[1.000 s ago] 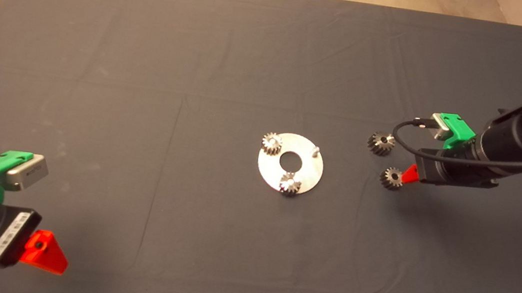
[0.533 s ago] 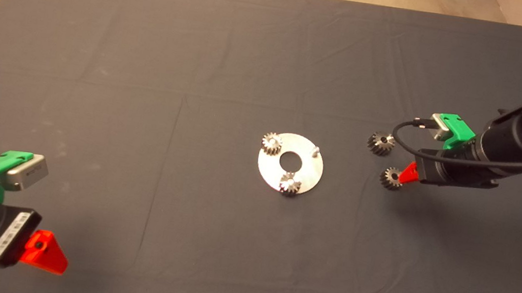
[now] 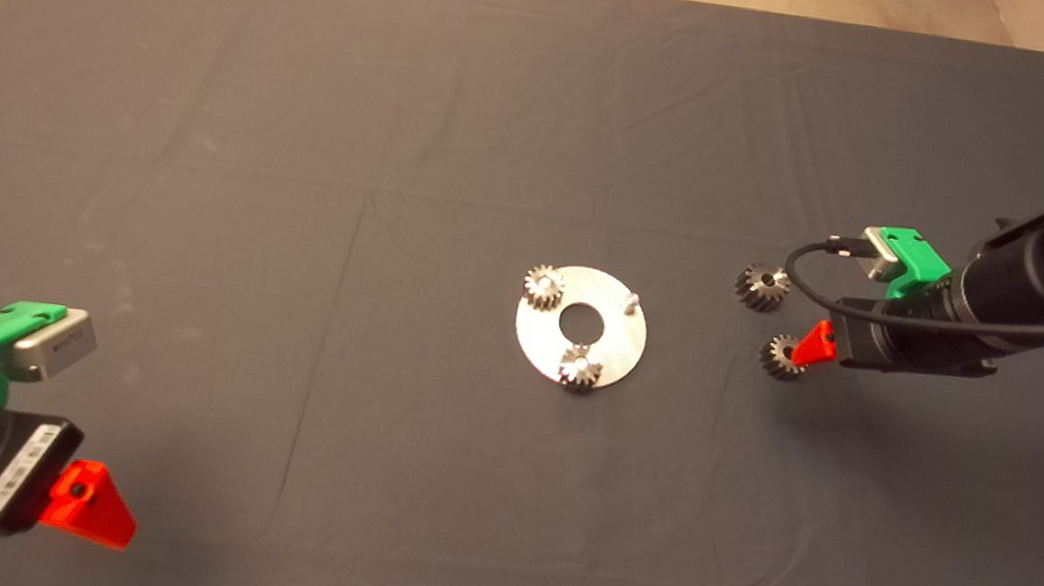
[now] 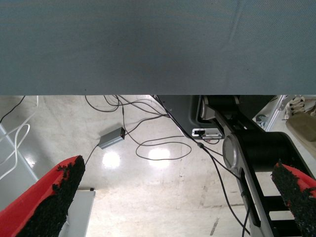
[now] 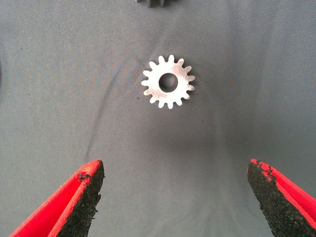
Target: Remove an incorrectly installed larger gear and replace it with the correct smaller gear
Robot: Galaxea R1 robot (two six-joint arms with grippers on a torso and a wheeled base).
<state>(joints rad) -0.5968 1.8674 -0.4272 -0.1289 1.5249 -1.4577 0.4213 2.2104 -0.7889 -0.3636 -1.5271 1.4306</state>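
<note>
The smaller gear lies flat on the mat to the right of the round steel plate. My right gripper hovers just over it. In the right wrist view the smaller gear sits ahead of the wide-apart red fingers, and the right gripper is open and empty. The larger gear, darker, rests on the mat just beyond. Two small gears sit on the plate. A bare pin stands at the plate's right side. My left gripper is parked at the lower left.
The dark mat covers the table, with bare floor showing beyond its far and left edges. The left wrist view shows the left gripper open over floor with cables and a small grey box.
My right gripper has stayed in place but opened wider, and its red finger now covers the smaller gear's right edge. The gears and the left arm have not moved.
</note>
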